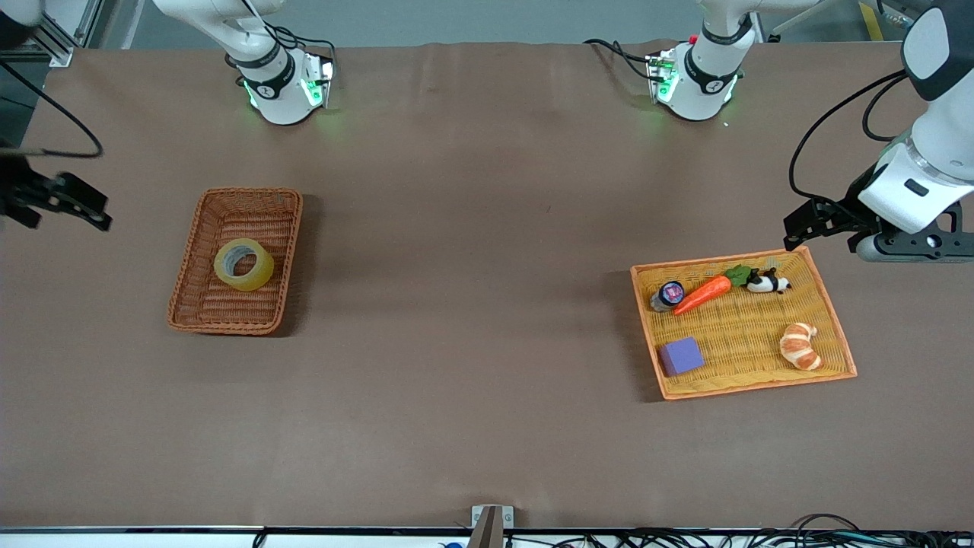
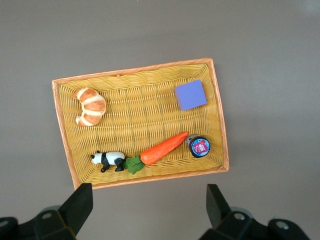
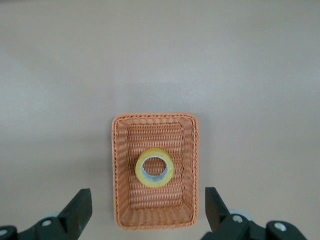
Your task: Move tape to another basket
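Note:
The tape [image 1: 259, 278], a yellowish ring, lies flat in the reddish-brown wicker basket [image 1: 199, 228] toward the right arm's end of the table. The right wrist view shows the tape [image 3: 155, 182] in the basket [image 3: 125, 170] from above. My right gripper [image 1: 95, 209] is open and empty, up in the air over the table beside that basket; in its own view [image 3: 148, 197] the fingers stand wide apart. My left gripper [image 1: 795, 232] is open and empty, over the table by the edge of the yellow tray [image 1: 753, 384]; its own view [image 2: 150, 192] shows the same.
The yellow tray [image 2: 145, 115] with an orange rim holds a croissant [image 1: 800, 346], a purple block [image 1: 680, 355], a toy carrot [image 1: 704, 293], a panda figure [image 1: 768, 283] and a small dark-capped jar [image 1: 668, 295]. Brown table lies between the basket and the tray.

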{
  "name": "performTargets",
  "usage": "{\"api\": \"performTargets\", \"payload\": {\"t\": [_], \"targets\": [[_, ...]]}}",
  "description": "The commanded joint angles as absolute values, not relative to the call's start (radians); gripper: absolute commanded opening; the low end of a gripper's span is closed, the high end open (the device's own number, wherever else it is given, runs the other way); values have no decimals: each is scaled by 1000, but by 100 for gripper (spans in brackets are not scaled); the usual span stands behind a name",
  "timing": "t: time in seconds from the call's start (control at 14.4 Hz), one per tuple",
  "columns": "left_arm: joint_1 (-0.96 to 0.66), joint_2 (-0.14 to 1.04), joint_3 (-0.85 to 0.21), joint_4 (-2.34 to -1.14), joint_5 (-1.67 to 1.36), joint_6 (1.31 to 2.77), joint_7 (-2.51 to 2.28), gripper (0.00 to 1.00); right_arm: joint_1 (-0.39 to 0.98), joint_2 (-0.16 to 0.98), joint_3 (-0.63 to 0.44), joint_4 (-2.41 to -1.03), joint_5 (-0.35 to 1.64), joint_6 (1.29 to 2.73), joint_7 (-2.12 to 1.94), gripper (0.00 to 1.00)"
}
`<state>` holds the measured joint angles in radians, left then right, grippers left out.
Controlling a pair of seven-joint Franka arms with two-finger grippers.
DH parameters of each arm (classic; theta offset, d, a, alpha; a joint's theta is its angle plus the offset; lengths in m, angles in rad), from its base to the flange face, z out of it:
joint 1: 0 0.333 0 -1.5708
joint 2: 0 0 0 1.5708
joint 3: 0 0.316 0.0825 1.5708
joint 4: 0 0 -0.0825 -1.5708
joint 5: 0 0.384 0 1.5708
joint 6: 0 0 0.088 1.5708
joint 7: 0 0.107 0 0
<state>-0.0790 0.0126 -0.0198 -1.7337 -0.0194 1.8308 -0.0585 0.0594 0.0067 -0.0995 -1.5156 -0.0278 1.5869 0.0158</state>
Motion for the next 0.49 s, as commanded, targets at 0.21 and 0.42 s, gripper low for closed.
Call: {"api": "performTargets", "payload": {"t": [0.21,0.42], "targets": [[-84,31,-18,-1707,2,1830,-57,100,52,26,-104,-1471,-2,1511,11,100],[-86,31,-18,-1706,2,1830,-58,100,51,26,-104,-1471,-2,1511,9,100]]}}
